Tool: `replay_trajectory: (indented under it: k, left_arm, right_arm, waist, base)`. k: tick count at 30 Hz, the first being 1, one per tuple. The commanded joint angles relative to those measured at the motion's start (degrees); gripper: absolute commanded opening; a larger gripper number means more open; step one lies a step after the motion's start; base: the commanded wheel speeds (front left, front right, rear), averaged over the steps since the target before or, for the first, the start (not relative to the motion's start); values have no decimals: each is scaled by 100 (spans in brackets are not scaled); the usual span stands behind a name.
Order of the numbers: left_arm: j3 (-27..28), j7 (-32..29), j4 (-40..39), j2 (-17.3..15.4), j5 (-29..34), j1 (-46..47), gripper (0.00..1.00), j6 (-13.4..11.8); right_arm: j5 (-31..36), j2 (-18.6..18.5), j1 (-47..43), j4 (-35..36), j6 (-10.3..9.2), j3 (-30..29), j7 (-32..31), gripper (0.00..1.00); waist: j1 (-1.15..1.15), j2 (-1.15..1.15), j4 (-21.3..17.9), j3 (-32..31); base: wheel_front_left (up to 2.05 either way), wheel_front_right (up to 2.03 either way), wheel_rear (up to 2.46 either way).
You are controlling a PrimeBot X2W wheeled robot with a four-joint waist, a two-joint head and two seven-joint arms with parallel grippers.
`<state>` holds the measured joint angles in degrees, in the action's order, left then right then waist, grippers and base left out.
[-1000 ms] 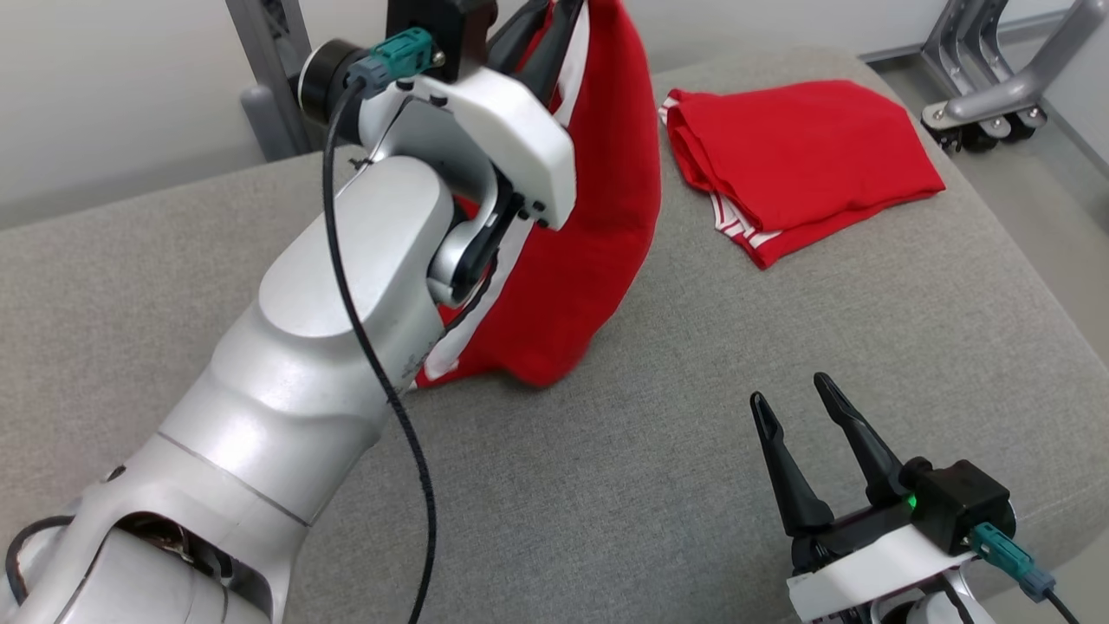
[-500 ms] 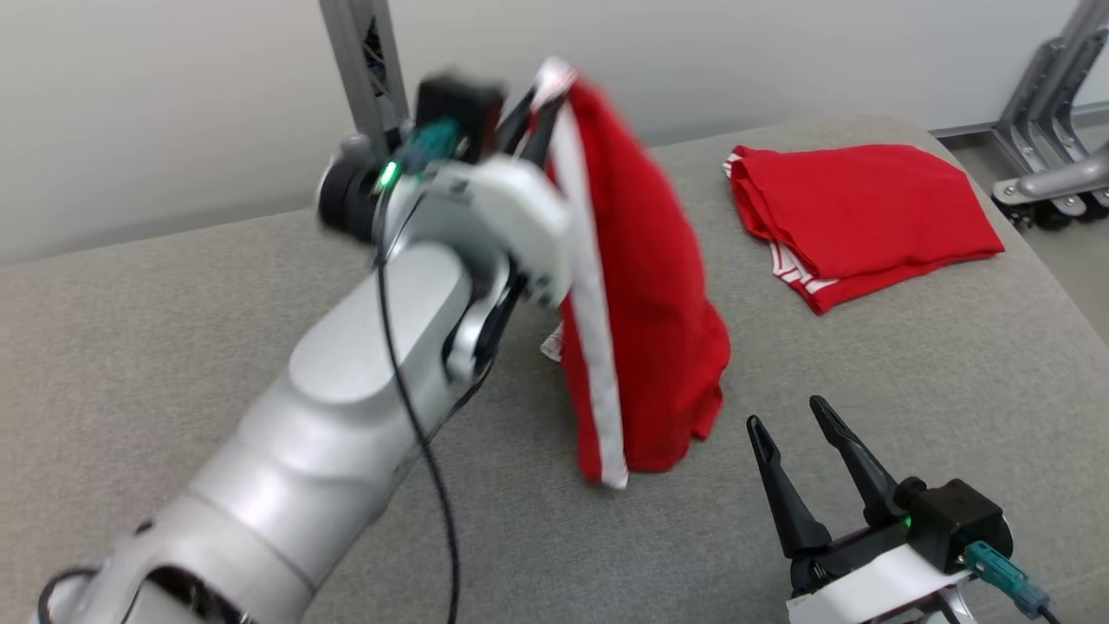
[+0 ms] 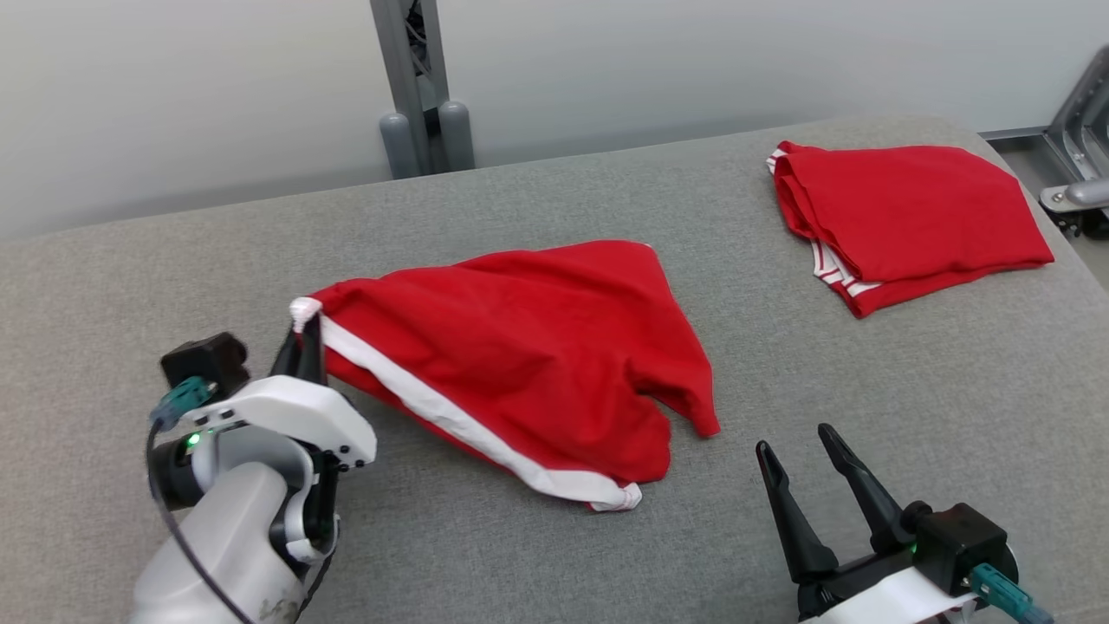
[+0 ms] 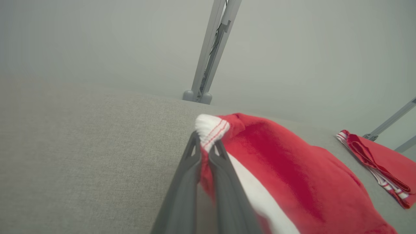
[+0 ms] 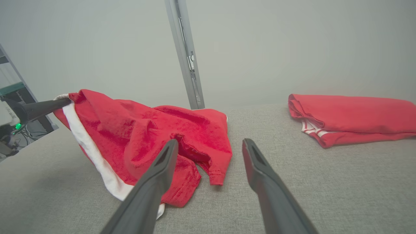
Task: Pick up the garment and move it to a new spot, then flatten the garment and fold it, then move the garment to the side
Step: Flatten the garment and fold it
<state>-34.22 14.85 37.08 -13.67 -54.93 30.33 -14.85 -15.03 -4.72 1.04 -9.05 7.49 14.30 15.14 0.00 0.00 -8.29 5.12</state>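
Garment (image 3: 520,347): soft, light, floppy. Left hand (image 3: 303,328) pinching its white-trim corner; right hand (image 3: 794,438) wide, empty. Grab opp. corner.

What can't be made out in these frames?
- Head view: the tips of the left gripper, covered by the white corner of the garment.
- Left wrist view: the garment's lower end, cut off by the bottom edge.
- Every view: the inner layers of the folded garment, hidden under its top layer.
- Right wrist view: the left gripper's body, cut off by the left edge.
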Motion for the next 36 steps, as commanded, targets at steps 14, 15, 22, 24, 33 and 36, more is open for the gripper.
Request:
replay_trajectory:
  k: [14, 15, 22, 24, 33, 36]
  left_arm:
    - [1394, 38, -1105, 101, 1762, -1618, 100, -170]
    - [1414, 37, -1177, 109, 1877, -1752, 100, -167]
    - [1579, 38, -2231, 178, 2727, -2626, 100, -73]
    - [1639, 38, -2578, 244, 2947, -2892, 100, -27]
    - [1749, 38, -3282, 567, 3570, -3837, 100, 285]
    - [1778, 38, -3275, 656, 3678, -3918, 100, 383]
  right_arm:
    - [-317, -194, -5, -579, -1, 512, -2, 100]
    - [-373, -205, 6, -647, -1, 572, -2, 100]
    - [-619, -261, 89, -992, 0, 855, -2, 100]
    - [-682, -272, 108, -1079, -1, 916, -2, 100]
    - [-904, -263, 139, -1442, 0, 979, -2, 100]
    - [-1306, -168, 130, -1591, 0, 982, -2, 100]
  waist:
    - [0, 0, 271, -312]
    - [0, 0, 307, -341]
    - [0, 0, 614, -499]
    - [0, 0, 701, -535]
    - [0, 0, 1155, -589]
    - [0, 0, 1298, -577]
  base:
    - [0, 0, 0]
    - [0, 0, 0]
    - [0, 0, 0]
    - [0, 0, 0]
    - [0, 0, 0]
    - [0, 0, 0]
